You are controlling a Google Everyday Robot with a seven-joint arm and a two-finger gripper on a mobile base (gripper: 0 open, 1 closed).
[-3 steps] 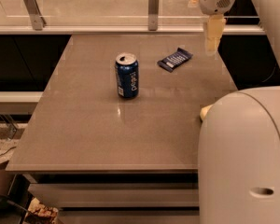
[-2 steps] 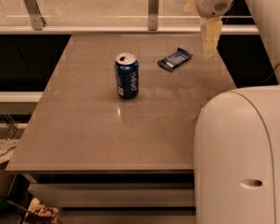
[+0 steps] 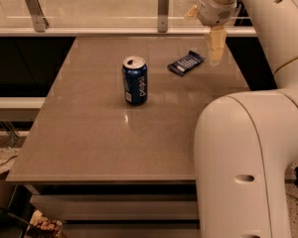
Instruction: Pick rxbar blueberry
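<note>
The rxbar blueberry (image 3: 186, 63) is a flat dark navy bar with white text lines. It lies flat on the far right part of the brown table (image 3: 89, 133). My gripper (image 3: 204, 33) hangs above the table's far right edge, just right of the bar and higher than it. It is open and empty, with one tan finger (image 3: 216, 44) pointing down beside the bar and not touching it.
An upright blue soda can (image 3: 135, 80) stands left of the bar, near the table's middle. A glass rail with metal posts (image 3: 163, 8) runs along the far edge. My arm's large white body (image 3: 243, 167) fills the lower right of the view.
The gripper has shifted a little left, closer to the bar. The arm's white body has also moved left in view. The bar and can have not moved.
</note>
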